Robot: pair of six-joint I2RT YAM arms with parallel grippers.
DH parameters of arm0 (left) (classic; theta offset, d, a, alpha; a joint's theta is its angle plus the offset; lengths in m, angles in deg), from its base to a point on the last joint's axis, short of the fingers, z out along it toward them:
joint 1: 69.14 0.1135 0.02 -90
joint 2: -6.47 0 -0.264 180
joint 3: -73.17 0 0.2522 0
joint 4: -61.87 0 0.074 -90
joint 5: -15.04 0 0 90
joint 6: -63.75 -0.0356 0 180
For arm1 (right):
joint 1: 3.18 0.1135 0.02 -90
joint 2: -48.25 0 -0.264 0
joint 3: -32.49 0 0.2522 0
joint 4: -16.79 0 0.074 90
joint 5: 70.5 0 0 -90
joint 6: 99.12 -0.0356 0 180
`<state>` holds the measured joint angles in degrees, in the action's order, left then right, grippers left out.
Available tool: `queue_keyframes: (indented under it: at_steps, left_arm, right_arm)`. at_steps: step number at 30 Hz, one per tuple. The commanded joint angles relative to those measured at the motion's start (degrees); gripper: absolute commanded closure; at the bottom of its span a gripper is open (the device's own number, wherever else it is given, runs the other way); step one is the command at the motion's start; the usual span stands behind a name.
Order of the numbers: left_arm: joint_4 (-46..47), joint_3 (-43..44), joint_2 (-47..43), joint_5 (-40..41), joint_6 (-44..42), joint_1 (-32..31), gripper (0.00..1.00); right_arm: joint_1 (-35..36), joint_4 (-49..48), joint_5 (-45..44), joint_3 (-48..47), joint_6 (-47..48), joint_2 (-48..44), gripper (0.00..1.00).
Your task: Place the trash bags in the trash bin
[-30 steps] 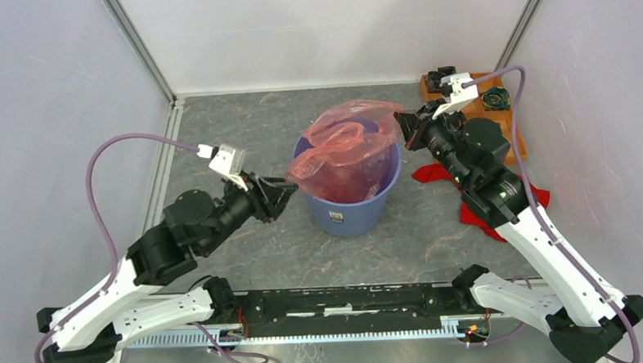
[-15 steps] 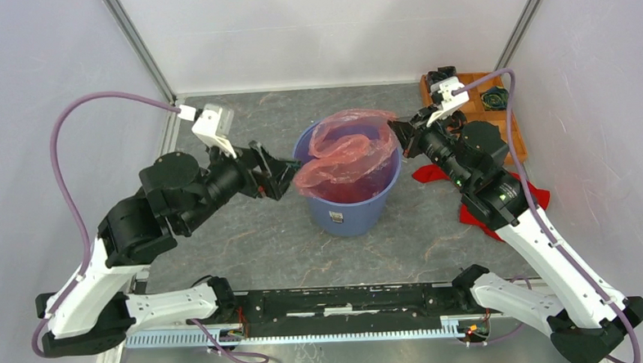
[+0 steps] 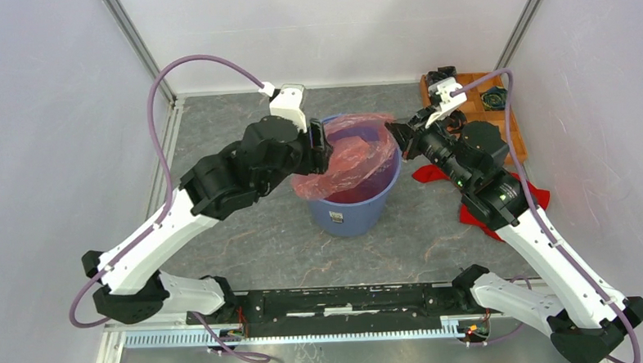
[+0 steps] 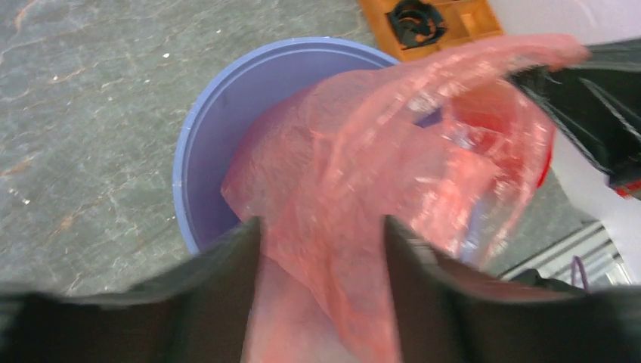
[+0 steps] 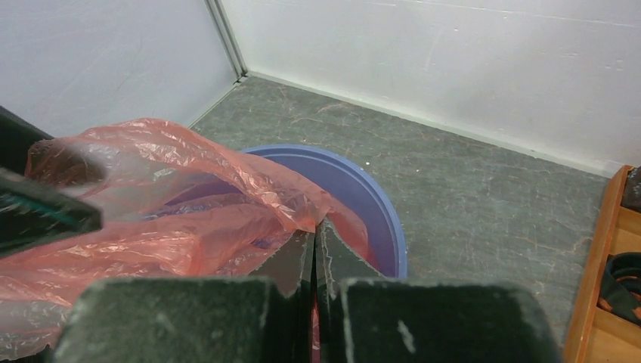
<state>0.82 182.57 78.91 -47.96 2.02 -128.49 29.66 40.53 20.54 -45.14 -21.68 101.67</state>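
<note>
The trash bin (image 3: 360,211) is a round blue bucket standing mid-table. A crinkly red-pink trash bag (image 3: 351,154) is draped over its mouth and partly sunk inside. My left gripper (image 3: 320,145) hangs over the bin's left rim, open. In the left wrist view its fingers (image 4: 227,261) stand wide apart with the trash bag (image 4: 393,151) film lying between them, above the trash bin (image 4: 185,162). My right gripper (image 3: 394,134) is shut on the bag's right edge. The right wrist view shows my right gripper (image 5: 316,227) pinching the trash bag (image 5: 174,204) film over the trash bin (image 5: 389,219) rim.
An orange compartmented tray (image 3: 505,106) with black parts sits at the back right corner. A solid red cloth (image 3: 469,214) lies under the right arm, right of the bin. White walls and metal corner posts close in the table.
The left arm swung from the bin's left side up and over its left rim, and its jaws opened. The right gripper kept its pinch on the bag and barely moved.
</note>
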Motion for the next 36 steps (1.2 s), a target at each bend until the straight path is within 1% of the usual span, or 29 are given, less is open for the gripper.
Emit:
queue_keyframes:
  at_steps: [1, 3, 5, 6, 7, 9, 11, 15, 17, 18, 19, 20, 21, 22, 23, 24, 25, 28, 31, 33, 36]
  left_arm:
    - [-0.76, 4.45, 3.05, 1.75, -4.38, 3.67, 0.47]
    - [-2.21, 6.25, 5.15, 2.38, -7.26, 7.12, 0.66]
    - [-2.56, 7.83, 7.21, 1.18, -9.87, 11.95, 0.80]
    - [-2.56, 8.92, 8.25, 1.64, -11.10, 13.80, 0.83]
    - [-2.53, 10.34, 9.48, 2.69, -12.34, 15.40, 0.86]
    - [-2.08, 13.48, 12.44, 5.32, -14.40, 17.52, 0.87]
    - [-1.12, 16.82, 16.05, 5.90, -15.19, 20.08, 0.91]
    - [1.07, 22.80, 22.60, 4.22, -17.18, 23.07, 0.91]
    - [1.93, 25.47, 25.26, 4.75, -18.25, 23.87, 0.86]
    - [1.34, 27.10, 26.63, 4.51, -18.29, 24.54, 0.81]
    - [-0.15, 29.90, 27.71, 3.82, -17.84, 25.07, 0.71]
    - [-1.85, 31.13, 28.45, 2.78, -17.21, 25.57, 0.57]
    - [-3.02, 32.52, 28.31, 1.39, -16.71, 25.92, 0.39]
    - [-3.68, 32.18, 27.02, -0.83, -16.10, 26.15, 0.19]
    - [-4.03, 31.27, 25.12, -2.16, -15.36, 26.35, 0.09]
    - [-3.89, 29.87, 22.80, -5.47, -14.57, 26.55, 0.03]
    - [-3.54, 27.95, 20.11, -7.88, -14.32, 26.56, 0.01]
    - [-1.30, 21.15, 11.24, -11.91, -13.14, 26.55, 0.00]
    - [-0.50, 15.06, 4.67, -15.98, -11.22, 26.60, 0.00]
    - [-0.92, 12.32, 2.55, -21.05, -9.88, 26.55, 0.00]
    - [-1.21, 8.55, 1.62, -29.60, -8.38, 26.53, 0.00]
  right_arm:
    - [0.02, -0.97, 0.22, -1.91, 2.12, -0.52, 1.00]
    - [0.02, -0.06, -0.13, -2.29, 3.88, -0.25, 1.00]
    - [-0.02, 1.80, -2.43, -2.61, 5.38, 0.07, 1.00]
    - [-0.05, 2.47, -3.93, -2.50, 5.65, 0.01, 1.00]
    - [0.03, 3.20, -6.12, -2.44, 5.49, 0.02, 1.00]
    - [0.03, 4.74, -8.49, -2.70, 5.20, 0.47, 1.00]
    - [0.02, 5.71, -8.36, -3.23, 5.28, 1.09, 1.00]
    - [-0.05, 5.58, -6.49, -3.54, 4.34, 1.64, 1.00]
    - [-0.03, 5.37, -6.51, -3.64, 3.54, 2.21, 1.00]
    - [-0.05, 5.30, -6.72, -3.84, 3.14, 2.73, 1.00]
    - [0.02, 5.44, -7.01, -4.15, 2.74, 3.25, 1.00]
    - [-0.06, 5.60, -7.31, -4.43, 2.51, 3.86, 1.00]
    - [-0.04, 5.96, -7.73, -5.17, 2.45, 4.49, 1.00]
    - [-0.06, 6.20, -7.91, -5.71, 2.36, 5.06, 1.00]
    - [-0.06, 6.08, -7.91, -6.10, 2.39, 5.30, 1.00]
    - [-0.07, 6.07, -7.90, -6.27, 2.47, 5.58, 1.00]
    - [-0.06, 5.79, -7.94, -6.22, 2.58, 5.55, 1.00]
    - [-0.03, 5.15, -7.74, -5.83, 2.60, 5.70, 0.99]
    - [-0.08, 4.99, -7.38, -5.72, 2.62, 5.74, 1.00]
    - [-0.07, 4.75, -7.45, -5.56, 2.63, 5.57, 1.00]
    - [-0.07, 4.62, -7.09, -5.65, 2.53, 5.29, 1.00]
